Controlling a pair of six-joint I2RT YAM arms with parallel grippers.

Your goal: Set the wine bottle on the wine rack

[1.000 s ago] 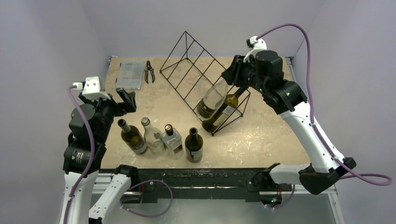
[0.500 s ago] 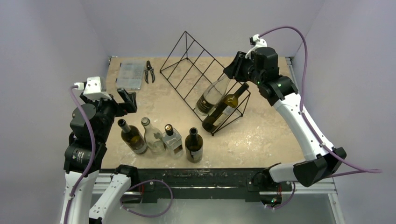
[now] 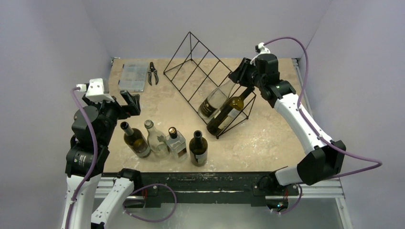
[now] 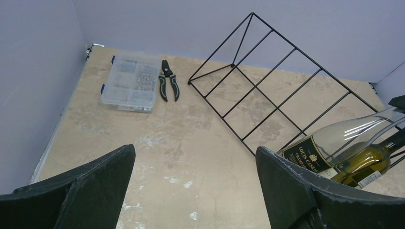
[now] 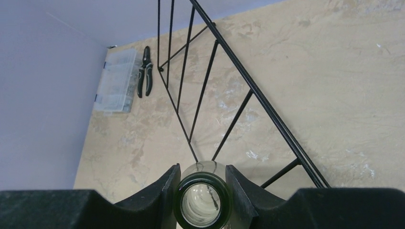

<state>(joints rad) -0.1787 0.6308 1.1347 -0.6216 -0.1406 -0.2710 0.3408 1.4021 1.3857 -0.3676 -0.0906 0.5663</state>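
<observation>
Clasping wine bottle (right gripper)

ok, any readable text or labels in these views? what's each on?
"LOUIS", then blurred letters: black label on the clear wine bottle lying on the wine rack.
White label on the green bottle: too blurred to read.
Labels on the standing bottles, top view: too small to read.

Pale lilac walls enclose three sides. Tabletop beige, marbled stone look, scuffed white in patches. Dark metal rail along near edge. Light even, soft.
</observation>
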